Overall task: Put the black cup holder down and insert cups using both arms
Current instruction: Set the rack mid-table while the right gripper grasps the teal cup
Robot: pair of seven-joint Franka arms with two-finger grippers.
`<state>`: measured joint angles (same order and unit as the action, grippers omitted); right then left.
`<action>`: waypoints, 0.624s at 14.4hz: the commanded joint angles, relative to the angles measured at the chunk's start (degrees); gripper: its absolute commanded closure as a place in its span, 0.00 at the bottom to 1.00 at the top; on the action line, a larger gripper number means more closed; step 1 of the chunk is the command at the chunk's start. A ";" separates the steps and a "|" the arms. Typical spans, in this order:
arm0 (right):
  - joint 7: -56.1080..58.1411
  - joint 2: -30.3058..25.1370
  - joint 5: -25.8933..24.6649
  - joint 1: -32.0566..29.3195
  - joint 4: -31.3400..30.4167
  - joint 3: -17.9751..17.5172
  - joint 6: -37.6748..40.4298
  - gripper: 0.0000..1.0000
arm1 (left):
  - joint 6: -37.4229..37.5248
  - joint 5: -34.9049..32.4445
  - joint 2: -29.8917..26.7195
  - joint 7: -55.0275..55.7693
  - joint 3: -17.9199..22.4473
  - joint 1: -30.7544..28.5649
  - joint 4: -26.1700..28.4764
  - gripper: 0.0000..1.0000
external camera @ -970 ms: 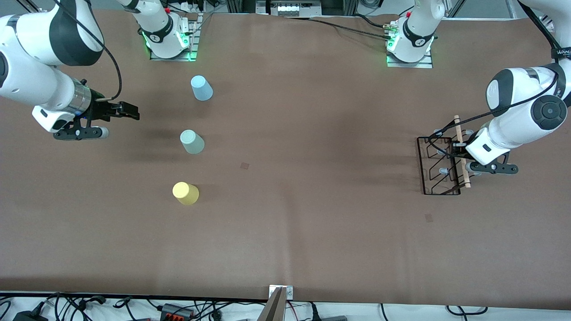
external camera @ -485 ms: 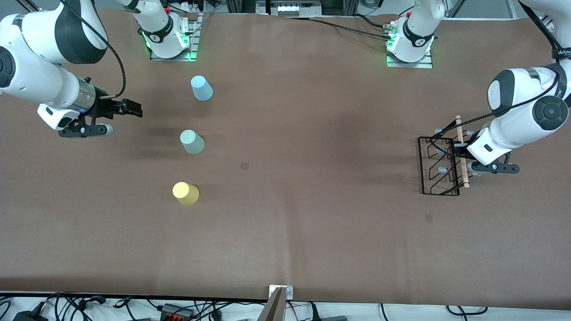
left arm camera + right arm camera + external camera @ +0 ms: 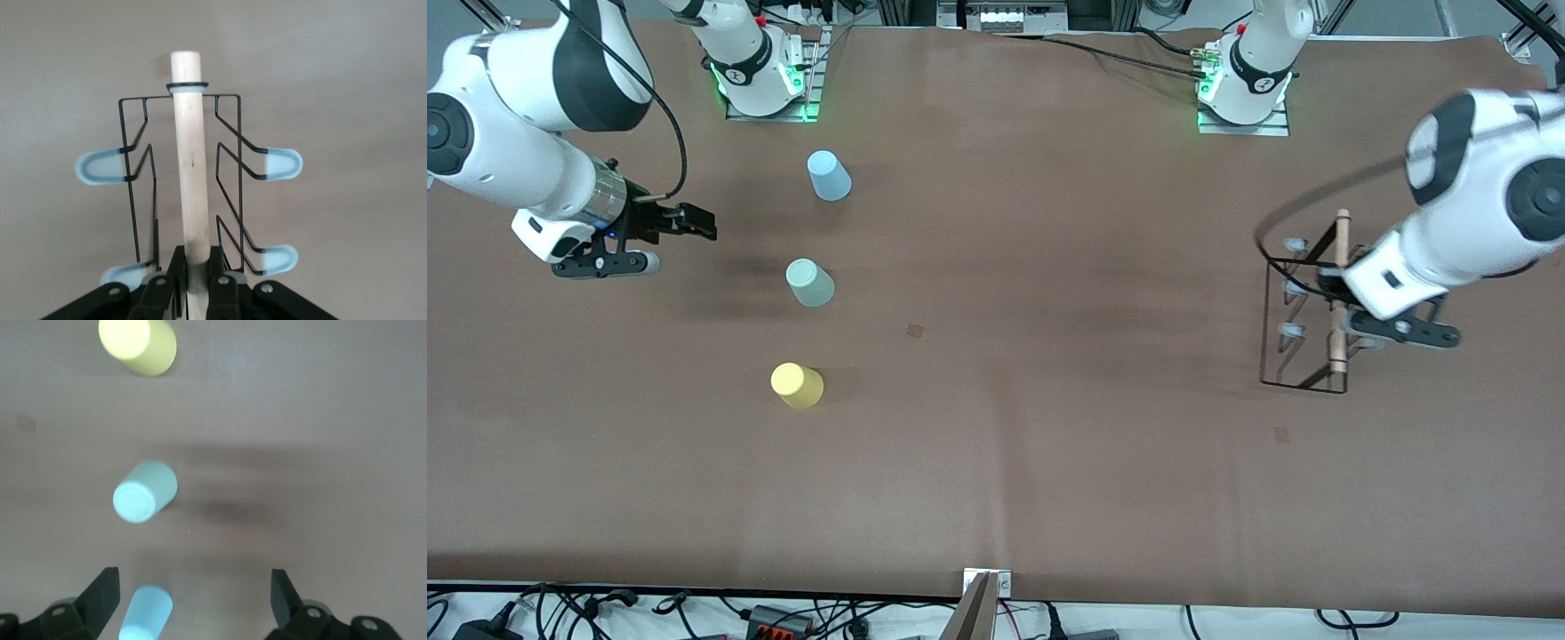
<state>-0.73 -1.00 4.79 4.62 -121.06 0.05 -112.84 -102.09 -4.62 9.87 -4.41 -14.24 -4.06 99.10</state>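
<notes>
The black cup holder (image 3: pixel 1296 329) stands at the left arm's end of the table. My left gripper (image 3: pixel 1332 298) is shut on its wooden rod handle (image 3: pixel 1338 258). In the left wrist view the gripper (image 3: pixel 195 259) clamps the rod (image 3: pixel 190 167), with light-blue-tipped pegs (image 3: pixel 280 164) on both sides. I cannot tell if the base touches the table. Three cups stand upside down toward the right arm's end: light blue (image 3: pixel 829 175), grey-green (image 3: pixel 810 283), yellow (image 3: pixel 797 385). My right gripper (image 3: pixel 701 223) is open and empty beside them, also seen in its wrist view (image 3: pixel 195 587) with the blue cup (image 3: pixel 145 613) between its fingers' lines.
The brown table (image 3: pixel 1032 267) has two small dark marks (image 3: pixel 914 330). The arm bases (image 3: pixel 765 80) stand along the edge farthest from the front camera. Cables lie off the nearest edge (image 3: pixel 783 613).
My left arm has risen with the holder, and the rack now stands more upright. My right gripper has crept a little toward the cups.
</notes>
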 commanded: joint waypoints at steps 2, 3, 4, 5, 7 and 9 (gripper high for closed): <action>-8.74 2.84 -0.05 3.10 -6.54 0.12 -15.43 0.00 | 2.51 -0.57 5.32 10.61 -6.06 5.36 -9.78 0.99; -9.55 3.63 -0.05 3.46 -8.12 0.03 -19.40 0.00 | 2.51 -0.48 7.08 14.22 -6.15 7.82 -11.54 0.99; -9.64 4.77 -0.05 4.07 -9.70 0.03 -23.35 0.00 | 2.42 -0.48 9.10 18.61 -6.15 10.89 -13.04 0.99; -9.90 4.96 -0.05 4.69 -11.81 0.03 -27.05 0.00 | 2.16 -0.48 10.68 23.17 -6.15 13.53 -13.92 0.99; -13.48 6.18 0.04 6.62 -12.79 0.03 -29.71 0.00 | 0.32 -0.48 14.37 30.22 -6.15 18.37 -15.85 0.99; -17.36 6.80 0.13 9.52 -13.40 0.21 -32.08 0.00 | -2.32 -0.39 17.19 36.98 -6.15 21.63 -16.74 0.99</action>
<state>-14.08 6.43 4.79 11.24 -132.96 -0.12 -142.18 -104.04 -4.59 23.08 26.79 -20.54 14.96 87.11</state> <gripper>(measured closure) 0.000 0.837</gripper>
